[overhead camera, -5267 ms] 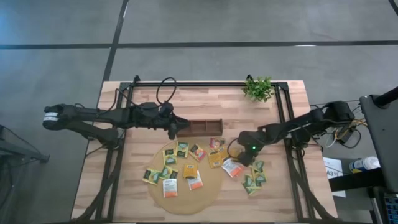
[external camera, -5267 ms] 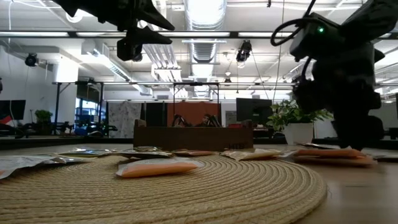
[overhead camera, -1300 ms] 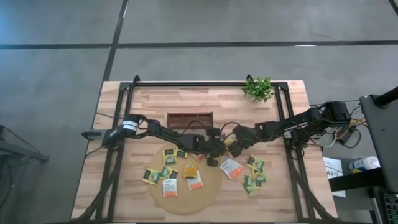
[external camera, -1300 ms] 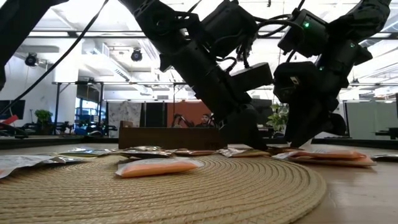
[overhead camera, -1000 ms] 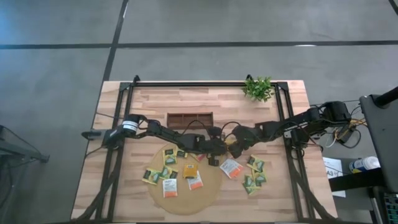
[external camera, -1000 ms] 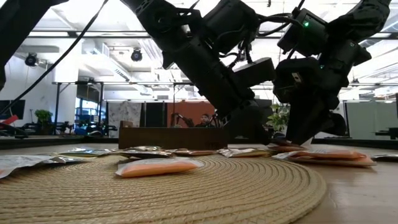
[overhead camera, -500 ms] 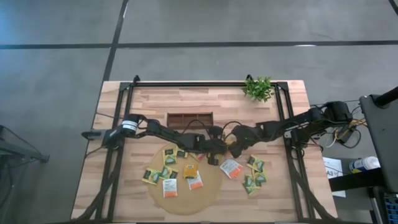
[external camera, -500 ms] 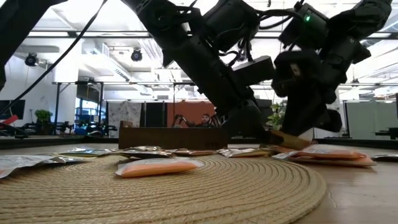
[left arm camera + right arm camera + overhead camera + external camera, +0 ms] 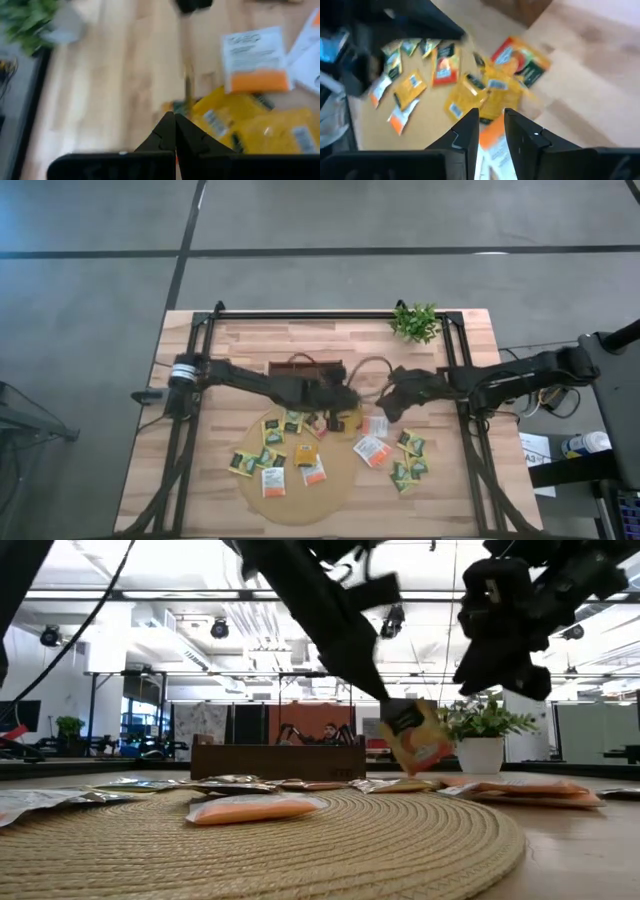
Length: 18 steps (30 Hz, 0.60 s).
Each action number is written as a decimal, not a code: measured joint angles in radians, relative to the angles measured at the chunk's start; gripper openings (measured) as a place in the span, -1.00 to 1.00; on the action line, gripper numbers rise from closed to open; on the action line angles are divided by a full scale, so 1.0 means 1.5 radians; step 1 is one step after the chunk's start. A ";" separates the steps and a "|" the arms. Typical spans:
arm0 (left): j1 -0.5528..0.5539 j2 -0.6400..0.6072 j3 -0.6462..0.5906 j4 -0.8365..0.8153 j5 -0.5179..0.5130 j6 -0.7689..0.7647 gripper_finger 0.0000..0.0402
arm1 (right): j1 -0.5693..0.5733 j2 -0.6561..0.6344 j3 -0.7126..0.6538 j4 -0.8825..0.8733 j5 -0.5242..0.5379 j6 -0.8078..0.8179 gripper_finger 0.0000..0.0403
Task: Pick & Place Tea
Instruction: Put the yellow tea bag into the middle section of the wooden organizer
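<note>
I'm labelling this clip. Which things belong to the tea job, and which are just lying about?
Job:
- tea sachets on the mat
- lifted sachet held in the shut left end effector
- right end effector, raised, empty
- dark tray

Lying about:
- small plant
- round mat
- table

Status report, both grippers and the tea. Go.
Left gripper shut on a yellow-orange sachet, lifted off the mat. Right gripper open, empty, beside it. Nothing blocking the tray.

Left pincer (image 9: 385, 700) shut, lifted sachet (image 9: 415, 737); right pincer (image 9: 385, 408) apparently retreated.
</note>
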 joint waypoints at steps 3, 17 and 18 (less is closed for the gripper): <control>0.021 -0.049 0.000 -0.065 0.000 -0.024 -1.00 | 0.000 -0.029 0.000 -0.020 0.028 0.001 -0.54; 0.081 -0.052 -0.007 -0.002 0.171 -0.140 -1.00 | -0.001 0.018 -0.001 -0.070 0.059 0.023 -0.51; 0.081 -0.045 -0.007 0.009 0.173 -0.149 -0.99 | -0.001 0.028 -0.001 -0.073 0.059 0.031 -0.50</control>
